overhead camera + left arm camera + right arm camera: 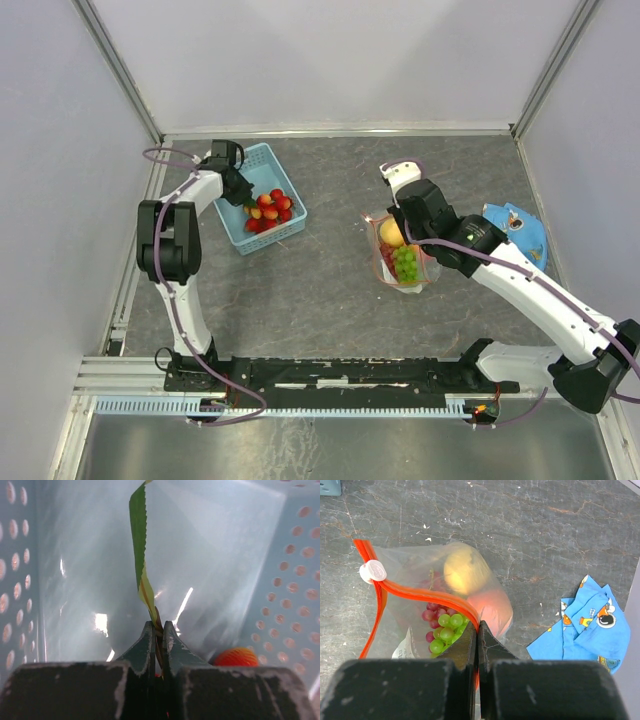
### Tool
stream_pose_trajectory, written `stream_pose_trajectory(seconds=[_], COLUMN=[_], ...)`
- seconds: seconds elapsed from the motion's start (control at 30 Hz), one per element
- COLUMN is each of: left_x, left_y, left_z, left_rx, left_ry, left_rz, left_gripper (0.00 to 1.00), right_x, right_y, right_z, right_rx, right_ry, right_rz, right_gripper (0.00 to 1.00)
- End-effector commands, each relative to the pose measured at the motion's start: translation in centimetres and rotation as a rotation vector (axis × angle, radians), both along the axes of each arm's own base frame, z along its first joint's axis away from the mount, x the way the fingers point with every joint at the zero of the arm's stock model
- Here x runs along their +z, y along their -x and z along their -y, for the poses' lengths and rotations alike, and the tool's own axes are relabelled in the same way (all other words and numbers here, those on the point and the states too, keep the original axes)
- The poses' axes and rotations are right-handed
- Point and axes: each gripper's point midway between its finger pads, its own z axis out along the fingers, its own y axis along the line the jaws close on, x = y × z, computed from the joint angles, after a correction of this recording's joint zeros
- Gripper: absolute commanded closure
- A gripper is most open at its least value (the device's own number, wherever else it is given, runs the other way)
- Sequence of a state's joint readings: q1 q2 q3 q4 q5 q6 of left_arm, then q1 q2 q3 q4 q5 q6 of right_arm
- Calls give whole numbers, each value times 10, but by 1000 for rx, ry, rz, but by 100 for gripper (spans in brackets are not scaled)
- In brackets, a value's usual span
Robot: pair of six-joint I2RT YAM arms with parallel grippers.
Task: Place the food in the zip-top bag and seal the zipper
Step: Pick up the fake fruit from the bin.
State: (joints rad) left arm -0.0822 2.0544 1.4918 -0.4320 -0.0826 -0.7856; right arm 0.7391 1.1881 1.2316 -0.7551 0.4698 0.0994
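The light blue basket (285, 170) holds red-and-yellow lychees (272, 210). My left gripper (243, 198) reaches into it. In the left wrist view my left gripper (158, 626) is shut on the stem end of a green serrated leaf (138, 540), and one lychee (235, 657) lies to its right. The clear zip-top bag (412, 575) lies mid-table with green grapes (445, 630), a yellow fruit (462, 570) and an orange peach (492, 607) inside. My right gripper (478, 626) is shut on its red-orange zipper (415, 591). A white slider (372, 572) sits at the strip's far corner.
A blue printed cloth (520, 232) lies to the right of the bag, near the right wall. In the right wrist view the blue cloth (585, 625) lies close to the gripper. The basket sits at the table's back left, near the left wall frame (120, 290).
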Motion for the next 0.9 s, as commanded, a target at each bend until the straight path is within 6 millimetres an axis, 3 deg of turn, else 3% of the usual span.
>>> stream_pose_trajectory(seconds=[0.0,0.47,0.6,0.87], left_x=[73,166,193,245], left_y=[-12,5,16,57], left_z=[8,23,32,57], left_rx=[-98,-269,-325,-424], left_ry=[-14,-27,-17,3], left_rz=[185,481,605,777], left_gripper=[97,97,97,97], right_x=[22,29,28,32], right_y=[-4,-8,-12,-17], right_z=[-4,-22,-32,-51], right_rx=[-1,29,43,73], right_ry=[-75,-155,-186,-265], right_rz=[71,75,72,75], right_gripper=[97,97,97,97])
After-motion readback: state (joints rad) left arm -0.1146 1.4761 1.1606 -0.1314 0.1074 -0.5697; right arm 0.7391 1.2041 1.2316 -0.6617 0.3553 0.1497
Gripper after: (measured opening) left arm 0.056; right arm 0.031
